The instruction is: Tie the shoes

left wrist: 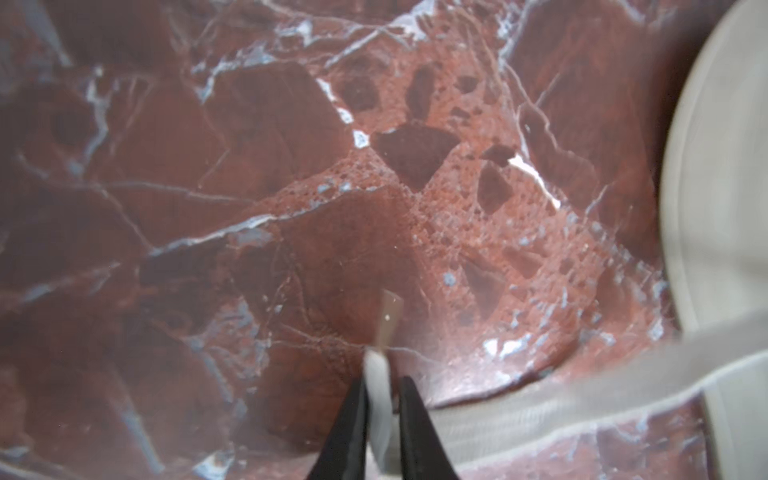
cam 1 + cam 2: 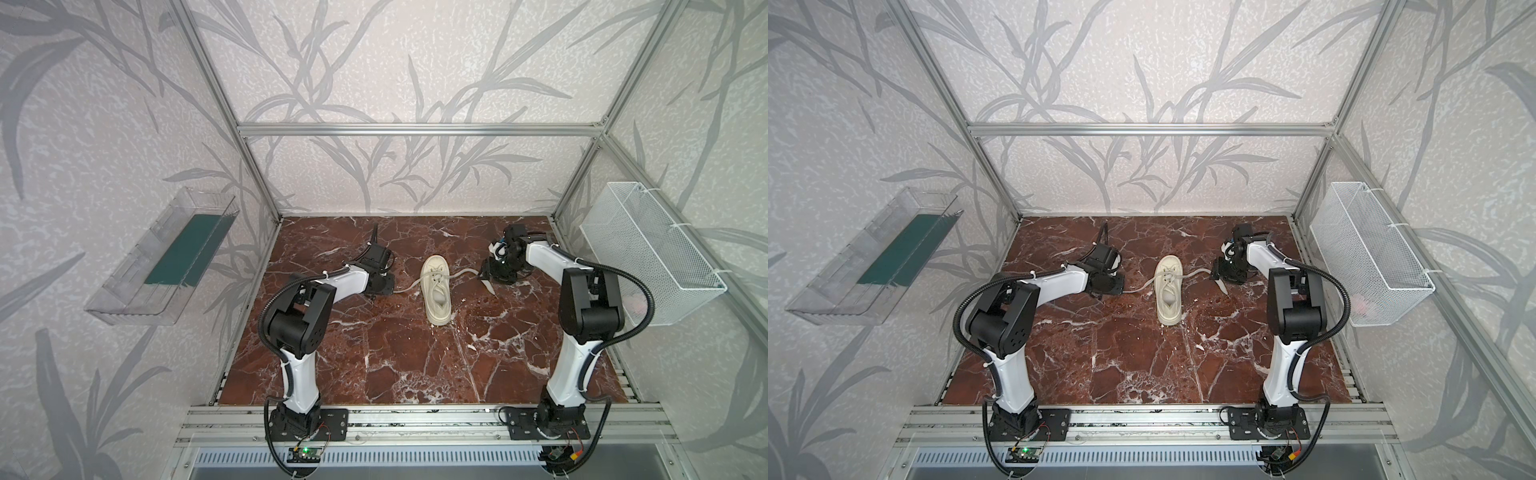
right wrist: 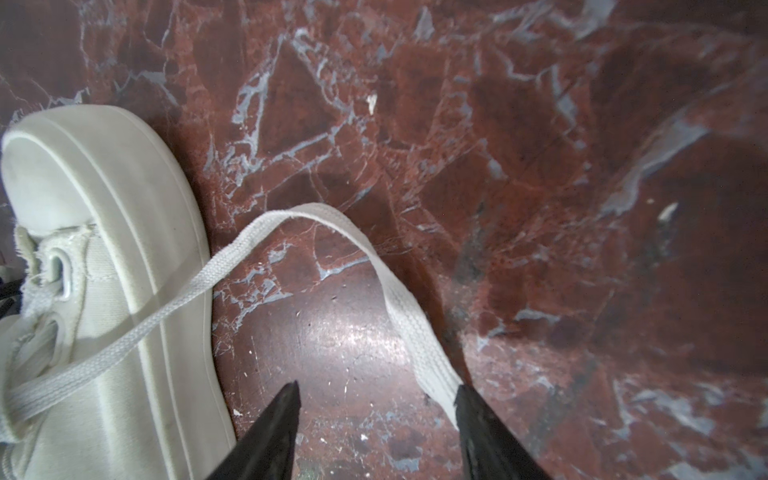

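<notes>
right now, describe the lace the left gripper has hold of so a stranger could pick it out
On the red marble tabletop stands one cream sneaker. A flat cream lace runs from it to the left gripper. Unlike the other lace, arching loose by the open right gripper, its end is pinched between shut jaws.

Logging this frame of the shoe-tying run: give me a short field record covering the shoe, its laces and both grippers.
shoe: one cream sneaker, upright on the marble tabletop, toe pointing away from the arm bases
left lace: runs sideways from the sneaker into the left gripper
right lace: arches from the sneaker to the right gripper
left gripper: shut, pinching the left lace near its tip
right gripper: open; right lace lies against one finger, not clamped
knot: none visible
</notes>
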`<state>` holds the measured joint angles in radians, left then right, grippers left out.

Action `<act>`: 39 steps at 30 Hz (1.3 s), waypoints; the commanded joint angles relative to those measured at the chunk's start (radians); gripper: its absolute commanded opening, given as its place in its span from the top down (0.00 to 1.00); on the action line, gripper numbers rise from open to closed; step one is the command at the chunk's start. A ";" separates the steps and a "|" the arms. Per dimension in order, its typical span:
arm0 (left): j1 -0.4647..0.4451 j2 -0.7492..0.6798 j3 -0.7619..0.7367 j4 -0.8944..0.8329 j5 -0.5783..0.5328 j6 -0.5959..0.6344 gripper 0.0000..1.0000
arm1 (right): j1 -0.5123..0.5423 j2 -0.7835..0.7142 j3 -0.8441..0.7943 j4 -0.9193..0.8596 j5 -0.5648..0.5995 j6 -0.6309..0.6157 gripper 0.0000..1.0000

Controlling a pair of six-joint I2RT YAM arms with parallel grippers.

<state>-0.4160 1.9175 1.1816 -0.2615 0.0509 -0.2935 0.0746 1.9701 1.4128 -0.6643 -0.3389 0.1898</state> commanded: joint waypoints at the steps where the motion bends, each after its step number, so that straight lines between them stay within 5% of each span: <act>1: -0.001 -0.007 0.057 -0.027 -0.014 0.004 1.00 | 0.008 -0.029 0.030 -0.032 0.029 -0.015 0.40; 10: -0.004 -0.187 0.202 -0.105 0.001 0.012 1.00 | 0.030 -0.030 0.023 -0.050 0.152 -0.061 0.45; 19: -0.045 -0.320 0.219 0.012 0.109 -0.043 1.00 | 0.040 0.028 0.032 -0.044 0.174 -0.081 0.56; 39: -0.467 -0.246 0.335 0.087 0.183 -0.117 1.00 | 0.025 0.064 0.102 -0.055 0.168 -0.089 0.94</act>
<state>-0.8455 1.6489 1.5066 -0.1955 0.2157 -0.3813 0.1127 2.0159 1.4792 -0.6891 -0.1585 0.1032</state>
